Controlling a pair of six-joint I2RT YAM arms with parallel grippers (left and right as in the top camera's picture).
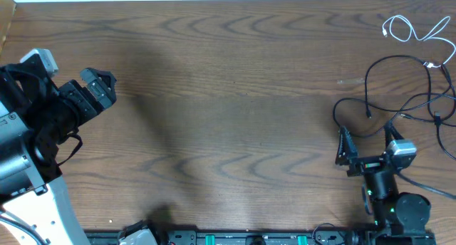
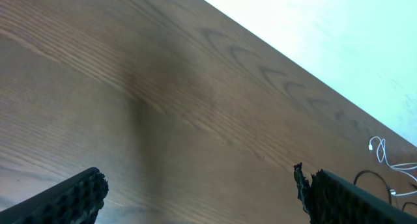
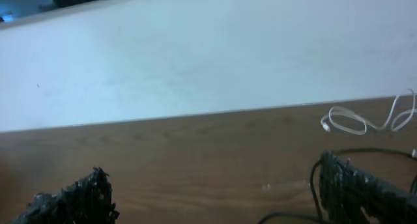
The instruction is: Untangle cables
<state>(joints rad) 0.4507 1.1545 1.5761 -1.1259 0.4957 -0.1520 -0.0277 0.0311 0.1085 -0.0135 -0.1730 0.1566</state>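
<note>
The overhead camera looks straight down on the whole table (image 1: 235, 95). Each wrist camera sits well above the wood, looking out between its own fingers (image 2: 71, 201) toward the far edge. All 3 views share the white cable (image 1: 412, 30).

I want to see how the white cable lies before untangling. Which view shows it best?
Overhead: the white cable shows nearly whole, looping near the picture's top right corner. Left wrist catches only a small piece at its right edge; right wrist shows a blurred loop cut by the frame edge.
</note>
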